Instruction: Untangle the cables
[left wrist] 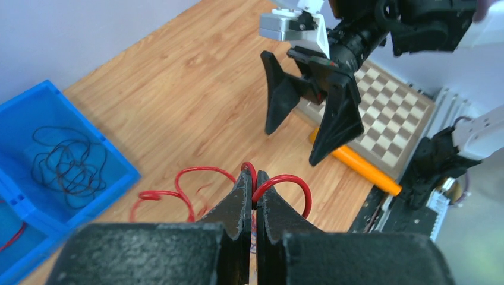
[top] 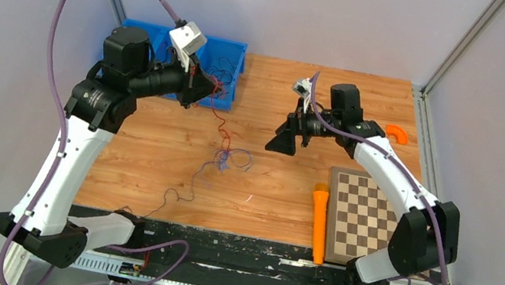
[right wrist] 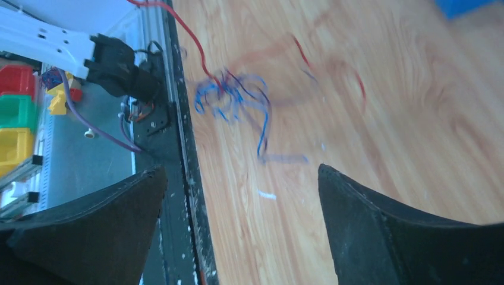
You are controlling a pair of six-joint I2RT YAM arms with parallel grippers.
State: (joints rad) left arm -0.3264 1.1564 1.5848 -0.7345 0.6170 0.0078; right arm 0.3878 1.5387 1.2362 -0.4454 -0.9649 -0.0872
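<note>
Left gripper [left wrist: 254, 178]: its fingers are pressing tight together and pinching a red cable [left wrist: 285, 179]. Loops are bulging out on both sides of the tips, and it is hovering right at the bin's [top: 238, 59] right-hand wall.
Red cable: it is dropping from that pinch and running away from the bin toward the arm bases, down into the tangle [top: 231, 158].
Tangle: blue, purplish and red strands are lying knotted on the table [top: 158, 134], well clear of the bin on its near-right side. The right wrist view is showing it blurred, so I cannot tell which strand is crossing which.
Dark cable [top: 179, 194]: it is trailing out of the tangle across the wood, farther again from the bin and toward the table's near edge.
Black cable [left wrist: 68, 160]: it is curling loosely on the bin's floor, apart from everything outside.
Right gripper [top: 295, 140]: its fingers are standing spread wide and gripping nothing — it is hanging in the air above the wood, well to the right of the bin and just past the tangle.
Chessboard [top: 362, 207]: it is lying flat far to the right of the bin, toward the near edge.
Orange stick [top: 318, 223]: it is lying along the chessboard's bin-facing side, just beside it.
</note>
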